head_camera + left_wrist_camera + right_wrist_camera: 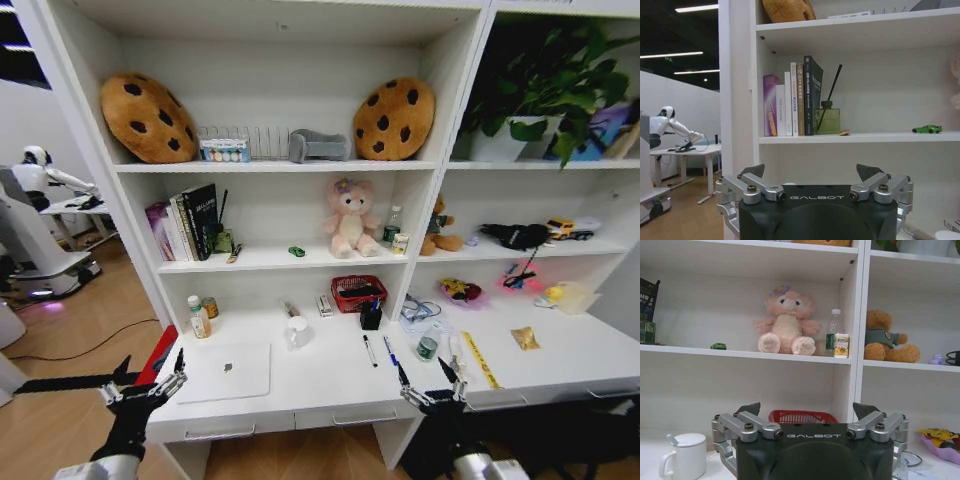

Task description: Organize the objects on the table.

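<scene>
Fingers (178, 362) of the left gripper (150, 380) are spread wide with nothing held between them, and it is held in front of the left end of the table (330, 385), level with the front edge. The right gripper (430, 385) is likewise spread wide and empty, poised at the front edge of the table further right, just before the drawers.

Nearest the left gripper, a silver laptop (227, 372) is laid closed and flat on the tabletop. Behind it, a small bottle and a small can are stood near the shelf wall. A white mug (296, 332) is placed behind the right corner of the laptop. Two pens (379, 351) are laid side by side just beyond the right gripper, with a black holder (371, 316) behind them and a red basket (358, 292) further back against the wall. To the right of the pens, a small green-topped item (427, 347) and a yellow ruler (480, 359) are seen, the ruler lying at a slant. A gold packet (525, 338) is set further right, well apart from both grippers.

On the shelf above, a pink plush toy (786, 327) is seated beside a bottle (834, 332), and a tiny green car (927, 129) is placed to its left, past a row of books (792, 99).
</scene>
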Robot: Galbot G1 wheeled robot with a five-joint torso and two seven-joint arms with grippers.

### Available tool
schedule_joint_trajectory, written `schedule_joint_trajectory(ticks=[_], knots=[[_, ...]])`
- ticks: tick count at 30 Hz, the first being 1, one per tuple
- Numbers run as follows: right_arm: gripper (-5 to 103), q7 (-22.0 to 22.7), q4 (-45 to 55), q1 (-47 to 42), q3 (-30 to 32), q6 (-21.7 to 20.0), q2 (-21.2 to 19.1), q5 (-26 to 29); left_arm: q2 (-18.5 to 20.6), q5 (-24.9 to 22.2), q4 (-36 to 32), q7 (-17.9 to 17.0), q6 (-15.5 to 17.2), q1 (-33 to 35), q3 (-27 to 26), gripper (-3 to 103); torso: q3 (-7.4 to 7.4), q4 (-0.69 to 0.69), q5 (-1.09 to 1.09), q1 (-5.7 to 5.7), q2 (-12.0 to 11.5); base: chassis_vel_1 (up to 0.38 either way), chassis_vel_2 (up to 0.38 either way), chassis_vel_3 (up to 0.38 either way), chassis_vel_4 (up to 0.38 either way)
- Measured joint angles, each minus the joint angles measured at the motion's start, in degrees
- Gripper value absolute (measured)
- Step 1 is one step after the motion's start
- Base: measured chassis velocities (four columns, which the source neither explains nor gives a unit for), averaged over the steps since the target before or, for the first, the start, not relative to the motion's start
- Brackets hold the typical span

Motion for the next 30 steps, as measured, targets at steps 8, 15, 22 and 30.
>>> schedule_joint_trajectory(ticks=[8,15,22,30], knots=[[100,0.28,0.17,0.38,0.12,-0.32,-0.11,0.37,-0.61,0.55,0.01,0.05,-0.06,-0.02,1.02,100,0.0,0.0,0.01,0.0,0.0,0.0,0.0,0.0,0.0],[100,0.34,-0.31,1.0,-1.26,-0.57,0.27,0.68,-1.88,2.06,0.15,0.31,-0.64,0.65,2.97,100,0.0,-0.01,0.01,0.0,0.0,0.0,0.0,0.0,0.0],[100,0.8,-0.84,2.54,-1.53,-1.38,-0.4,1.61,-2.14,2.24,0.16,0.48,-0.92,1.04,2.97,100,0.0,0.0,0.01,0.0,0.0,-0.1,-0.113,0.103,0.098],[100,1.43,-1.43,4.12,-2.8,-1.66,-1.51,1.93,-2.46,2.39,0.21,0.59,-0.93,1.21,3.11,100,0.0,0.0,-0.01,0.0,0.0,-0.189,-0.198,0.204,0.194]])
